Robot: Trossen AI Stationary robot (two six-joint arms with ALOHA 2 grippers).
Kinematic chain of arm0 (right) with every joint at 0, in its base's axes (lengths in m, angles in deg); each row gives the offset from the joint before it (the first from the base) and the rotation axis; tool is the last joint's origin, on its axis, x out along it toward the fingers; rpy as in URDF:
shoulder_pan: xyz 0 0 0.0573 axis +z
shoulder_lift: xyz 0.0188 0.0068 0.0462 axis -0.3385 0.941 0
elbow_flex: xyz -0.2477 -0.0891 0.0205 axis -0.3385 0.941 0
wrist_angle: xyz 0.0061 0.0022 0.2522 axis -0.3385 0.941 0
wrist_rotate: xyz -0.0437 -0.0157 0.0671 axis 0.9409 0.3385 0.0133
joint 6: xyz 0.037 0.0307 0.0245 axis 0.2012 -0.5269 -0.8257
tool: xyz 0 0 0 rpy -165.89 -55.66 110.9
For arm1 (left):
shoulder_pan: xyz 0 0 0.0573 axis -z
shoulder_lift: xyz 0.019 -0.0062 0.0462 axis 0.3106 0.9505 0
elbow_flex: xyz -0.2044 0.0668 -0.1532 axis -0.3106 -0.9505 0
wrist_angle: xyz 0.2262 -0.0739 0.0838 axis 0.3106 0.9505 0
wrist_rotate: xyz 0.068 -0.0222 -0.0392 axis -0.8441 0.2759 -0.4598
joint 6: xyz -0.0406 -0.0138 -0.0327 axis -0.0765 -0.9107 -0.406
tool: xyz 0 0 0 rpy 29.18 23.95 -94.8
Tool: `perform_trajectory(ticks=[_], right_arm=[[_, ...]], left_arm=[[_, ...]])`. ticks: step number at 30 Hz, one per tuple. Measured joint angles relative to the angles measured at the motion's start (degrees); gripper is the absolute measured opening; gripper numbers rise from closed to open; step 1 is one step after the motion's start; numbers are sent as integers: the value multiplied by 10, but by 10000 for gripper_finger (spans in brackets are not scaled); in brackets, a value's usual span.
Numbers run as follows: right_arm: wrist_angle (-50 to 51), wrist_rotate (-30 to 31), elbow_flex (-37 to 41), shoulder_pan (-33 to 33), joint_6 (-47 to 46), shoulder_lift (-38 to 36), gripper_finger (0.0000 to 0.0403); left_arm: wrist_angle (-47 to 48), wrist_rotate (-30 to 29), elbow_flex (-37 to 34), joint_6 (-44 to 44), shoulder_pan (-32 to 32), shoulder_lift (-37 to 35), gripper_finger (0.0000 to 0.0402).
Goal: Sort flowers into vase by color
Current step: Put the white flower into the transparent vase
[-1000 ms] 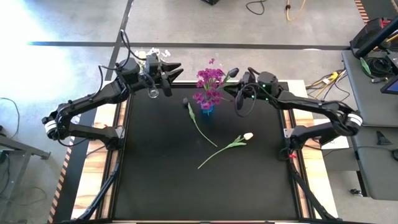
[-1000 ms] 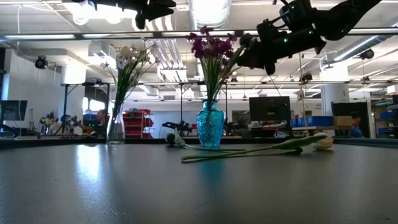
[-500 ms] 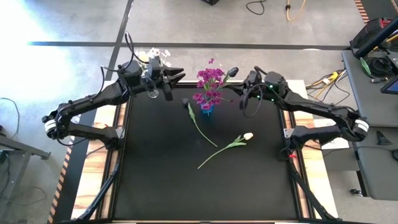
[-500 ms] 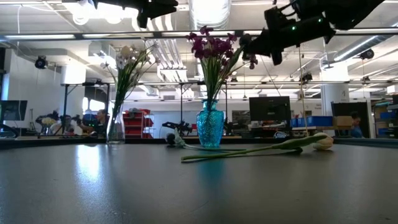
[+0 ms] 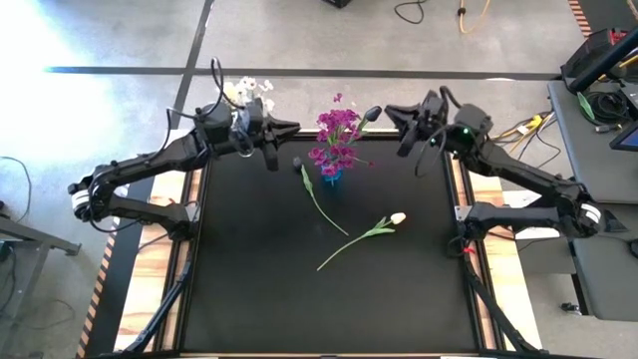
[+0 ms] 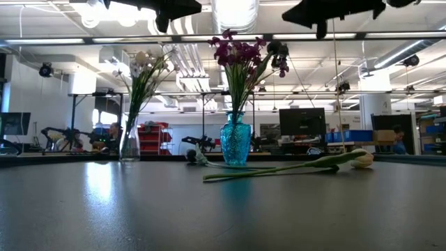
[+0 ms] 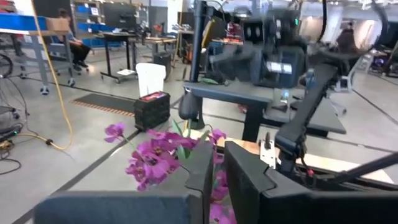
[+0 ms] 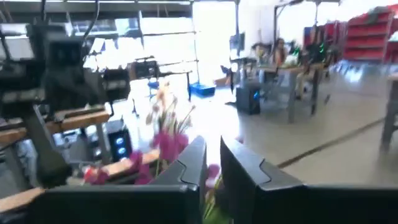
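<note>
**Two tulips left on the desk**

The purple sprays (image 5: 336, 138) stand in the blue vase (image 5: 332, 176) and the white ones (image 5: 249, 90) in the clear vase (image 6: 129, 145), both near the far edge — done. A cream tulip (image 5: 371, 234) and a dark tulip (image 5: 314, 185) lie mid-desk. My left tool (image 5: 289, 127) and right tool (image 5: 391, 110) hang clenched and empty, flanking the purple sprays, well above both tulips.

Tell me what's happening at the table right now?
Neither arm holds a flower. The left gripper hangs by the white flowers, the right gripper near the purple flowers in the blue vase; both nearly closed on nothing. A cream tulip and a dark tulip lie unsorted on the table.
</note>
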Motion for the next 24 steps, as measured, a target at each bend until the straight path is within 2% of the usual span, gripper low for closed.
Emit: perform_trajectory(ticks=[3,11,19,24], right_arm=[[27,8,-42,-12,8,32,13],[139,23,-131,-25,-28,123,11],[148,-39,-148,-22,-73,148,9],[146,-39,-157,-15,-61,130,9]], left_arm=[[5,0,0,6,8,4,13],[9,0,0,10,13,7,1],[24,0,0,10,16,7,0],[30,0,0,12,23,7,0]])
